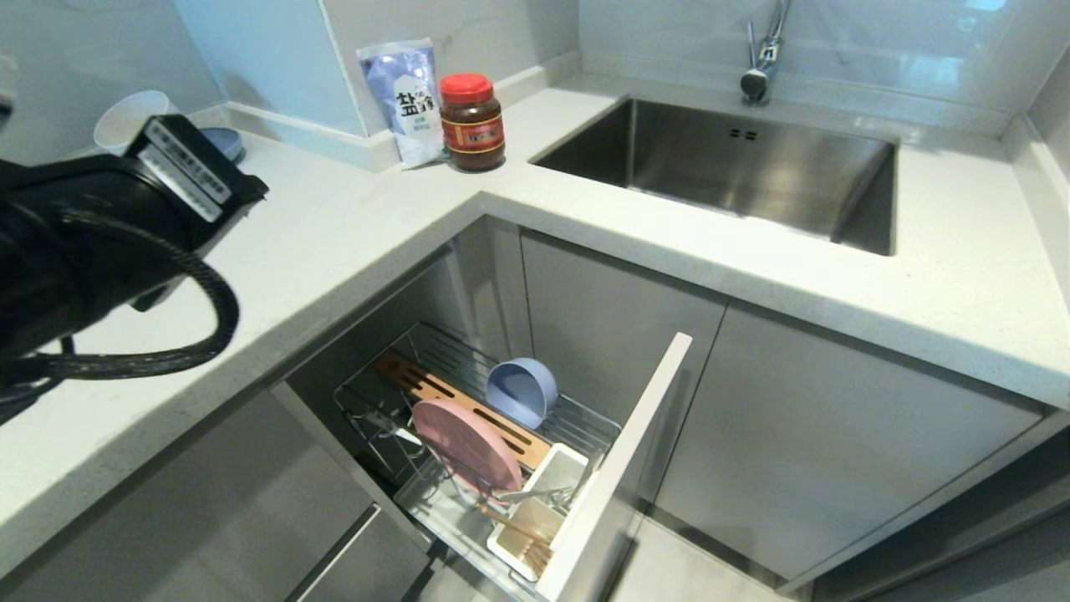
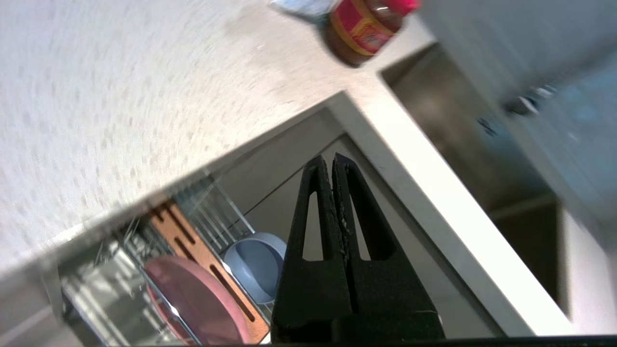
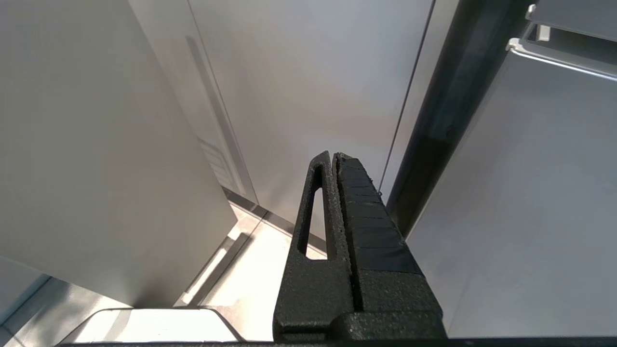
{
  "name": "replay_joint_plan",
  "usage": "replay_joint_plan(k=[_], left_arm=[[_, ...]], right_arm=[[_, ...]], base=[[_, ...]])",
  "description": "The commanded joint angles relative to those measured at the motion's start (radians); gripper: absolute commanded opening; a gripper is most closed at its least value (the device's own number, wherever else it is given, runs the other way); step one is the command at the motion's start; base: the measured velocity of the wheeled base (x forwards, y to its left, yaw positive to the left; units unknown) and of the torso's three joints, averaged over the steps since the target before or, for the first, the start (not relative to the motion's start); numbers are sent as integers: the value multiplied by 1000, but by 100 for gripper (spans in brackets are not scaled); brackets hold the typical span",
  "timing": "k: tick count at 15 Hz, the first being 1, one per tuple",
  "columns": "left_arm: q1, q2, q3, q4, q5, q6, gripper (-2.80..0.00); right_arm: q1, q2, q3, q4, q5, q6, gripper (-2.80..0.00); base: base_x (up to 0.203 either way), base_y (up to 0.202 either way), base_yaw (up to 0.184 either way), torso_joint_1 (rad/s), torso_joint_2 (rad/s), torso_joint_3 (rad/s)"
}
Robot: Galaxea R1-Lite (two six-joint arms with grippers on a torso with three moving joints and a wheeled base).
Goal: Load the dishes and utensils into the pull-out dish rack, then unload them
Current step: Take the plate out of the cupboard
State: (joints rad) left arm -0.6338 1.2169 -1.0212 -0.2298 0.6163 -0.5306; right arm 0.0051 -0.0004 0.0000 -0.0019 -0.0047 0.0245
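Left wrist view looks past the left gripper (image 2: pixel 332 161), whose two black fingers are pressed flat together with nothing between them, so it carries no dish or utensil. Beyond its tips, below the counter edge, lies the pull-out dish rack (image 1: pixel 585 431), drawn out from the corner cabinet with its pale front panel swung clear, which leaves its contents open to reach from above. Nearest in the rack, the white cutlery box (image 1: pixel 547 489) holds the chopsticks (image 1: pixel 522 528) and silver cutlery (image 1: pixel 535 495) laid loosely across it; their slim handles would likely need a careful pinch. Just behind, the pink plate (image 1: pixel 466 443) stands on edge between the wire tines, beside the slotted wooden bar (image 1: pixel 493 415), a pose that keeps it upright and gives a rim to grasp. Farther back, the blue-grey bowl (image 1: pixel 522 391) rests tilted on its side against the wires. Other dishes stand on the countertop, so either loading is unfinished or unloading is already under way. In the head view the left arm (image 1: pixel 92 242) hangs raised over the countertop (image 1: pixel 351 226), well apart from the rack. Right wrist view shows the right gripper (image 3: pixel 333 156) likewise clamped empty, parked low beside cabinet doors.
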Motion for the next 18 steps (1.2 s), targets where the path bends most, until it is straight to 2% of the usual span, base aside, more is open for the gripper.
replay_joint_plan(k=[1, 3, 6, 7, 9, 13, 16, 18], left_arm=[[110, -153, 35, -1, -194, 102, -280], [210, -242, 51, 4, -366, 201, -280], [339, -367, 58, 62, -508, 335, -280], [387, -409, 59, 113, -564, 362, -280], [490, -531, 80, 234, -648, 376, -280], [587, -781, 183, 324, -699, 386, -280], [625, -936, 350, 338, -701, 390, -280], [630, -1042, 468, 338, -695, 425, -280]], right_arm=[[0, -4, 2, 0, 0, 0, -280], [1, -4, 2, -1, 0, 0, -280], [0, -4, 2, 0, 0, 0, -280], [0, -4, 2, 0, 0, 0, -280], [0, -4, 2, 0, 0, 0, -280], [-1, -4, 2, 0, 0, 0, -280], [1, -4, 2, -1, 0, 0, -280], [0, -4, 2, -1, 0, 0, -280]], base=[[0, 0, 0, 0, 0, 0], [0, 0, 0, 0, 0, 0], [0, 0, 0, 0, 0, 0], [0, 0, 0, 0, 0, 0], [0, 0, 0, 0, 0, 0], [0, 0, 0, 0, 0, 0], [0, 0, 0, 0, 0, 0], [0, 0, 0, 0, 0, 0]])
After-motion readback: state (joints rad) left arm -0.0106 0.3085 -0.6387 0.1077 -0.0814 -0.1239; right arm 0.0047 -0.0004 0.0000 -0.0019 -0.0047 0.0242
